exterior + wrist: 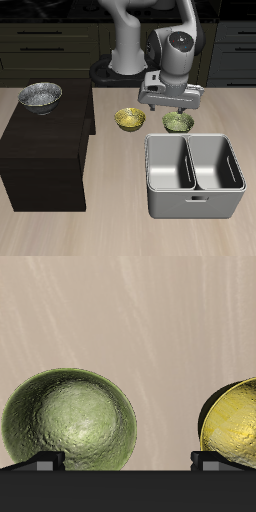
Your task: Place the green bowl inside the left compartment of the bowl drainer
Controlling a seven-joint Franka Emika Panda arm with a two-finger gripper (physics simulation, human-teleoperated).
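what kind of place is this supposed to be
Most likely a simulated kitchen. Dark cabinet fronts with drawer handles run behind a wooden table, and on it sit a grey two-well bowl drainer and small bowls, the green bowl and a yellow bowl, under the robot's gripper.

- Your green bowl (178,122) (70,420), olive with a glossy dimpled inside, sits upright on the table just behind the bowl drainer (195,203).
- Your grey drainer lies near the table's front edge, its left compartment (218,163) open upward, twin to the well beside it.
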